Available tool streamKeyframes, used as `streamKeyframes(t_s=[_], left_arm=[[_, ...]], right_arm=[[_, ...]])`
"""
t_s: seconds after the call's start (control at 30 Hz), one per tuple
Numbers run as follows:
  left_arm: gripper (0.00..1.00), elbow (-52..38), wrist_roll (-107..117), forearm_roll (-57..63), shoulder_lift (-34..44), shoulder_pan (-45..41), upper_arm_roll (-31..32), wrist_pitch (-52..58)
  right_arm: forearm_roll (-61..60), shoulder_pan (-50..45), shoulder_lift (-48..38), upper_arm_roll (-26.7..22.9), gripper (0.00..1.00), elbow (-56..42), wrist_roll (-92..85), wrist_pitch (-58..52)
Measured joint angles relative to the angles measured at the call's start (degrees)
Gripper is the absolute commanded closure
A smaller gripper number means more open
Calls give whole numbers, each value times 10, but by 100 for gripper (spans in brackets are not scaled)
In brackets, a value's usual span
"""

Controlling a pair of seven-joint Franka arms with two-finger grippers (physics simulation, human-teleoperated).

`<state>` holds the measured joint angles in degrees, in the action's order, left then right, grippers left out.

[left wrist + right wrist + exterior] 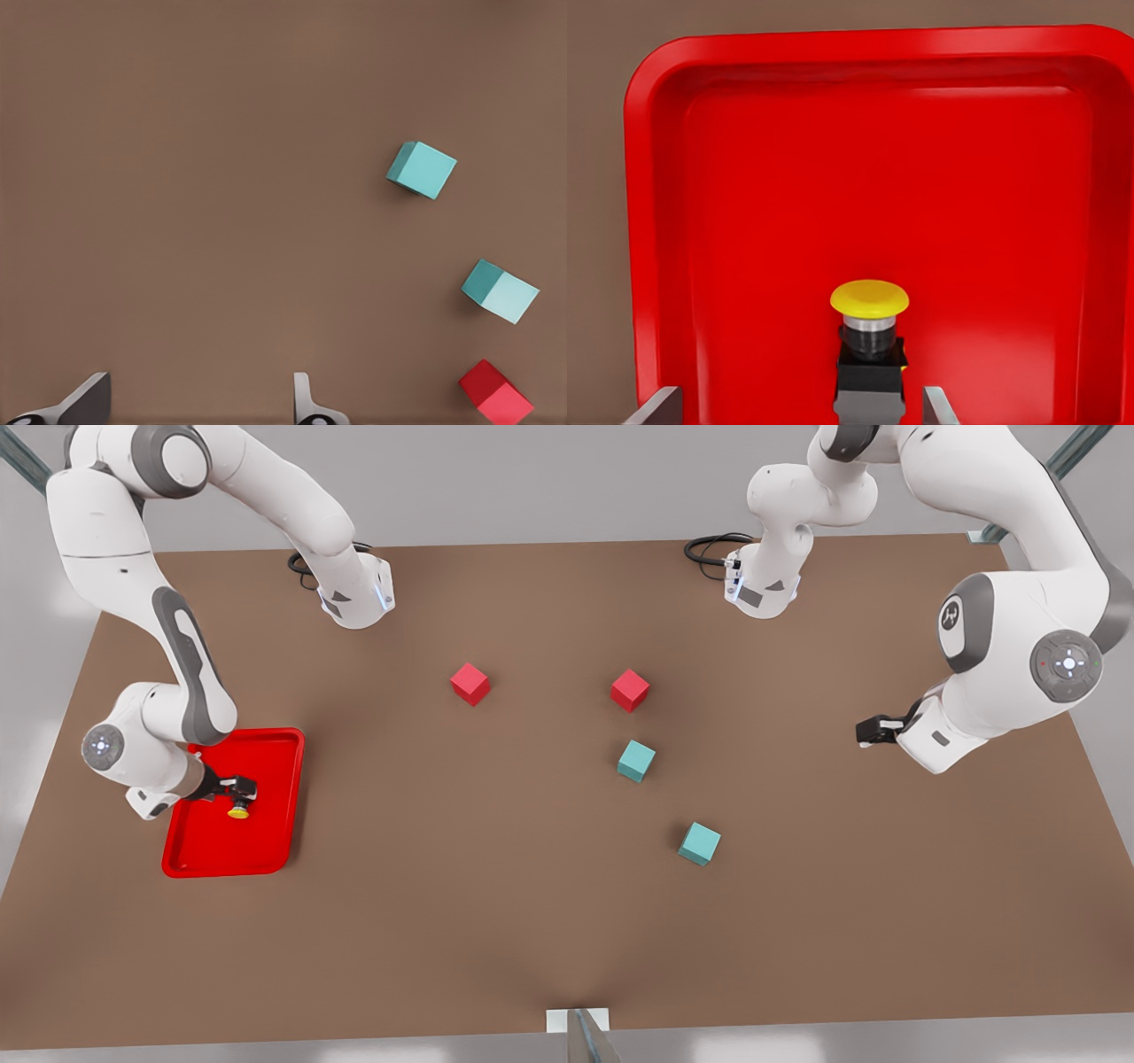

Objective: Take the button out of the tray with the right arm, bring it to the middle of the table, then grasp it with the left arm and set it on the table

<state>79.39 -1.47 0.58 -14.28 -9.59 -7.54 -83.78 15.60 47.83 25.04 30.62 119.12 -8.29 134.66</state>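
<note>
We see right end effector (237, 790) down in tray (275, 797), fingers spread either side of button (869, 350), not clamped yet. Button lies on its side on tray floor, yellow cap toward front edge of table. We judge step one in hand: grasp. Next move calls for squeezing on dark base, then straight lift over rim. Left end effector (873, 731) waits released above counter (496, 886), near teal cubes (422, 169).

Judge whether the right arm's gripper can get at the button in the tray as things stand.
Probably yes. The right gripper hangs open just over the button in the red tray, its fingers either side of the base, and nothing stands between them.
</note>
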Motion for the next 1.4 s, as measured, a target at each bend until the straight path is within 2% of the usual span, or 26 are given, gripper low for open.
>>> streamKeyframes(t_s=[0.33, 1.4], left_arm=[[0, 0, 0, 0, -1, 0, 0, 0], [0, 0, 0, 0, -8, 1, 0, -1]], right_arm=[[45, 0, 55, -4, 0, -30, 13, 2], [79, 4, 77, -25, 0, -13, 31, 5]])
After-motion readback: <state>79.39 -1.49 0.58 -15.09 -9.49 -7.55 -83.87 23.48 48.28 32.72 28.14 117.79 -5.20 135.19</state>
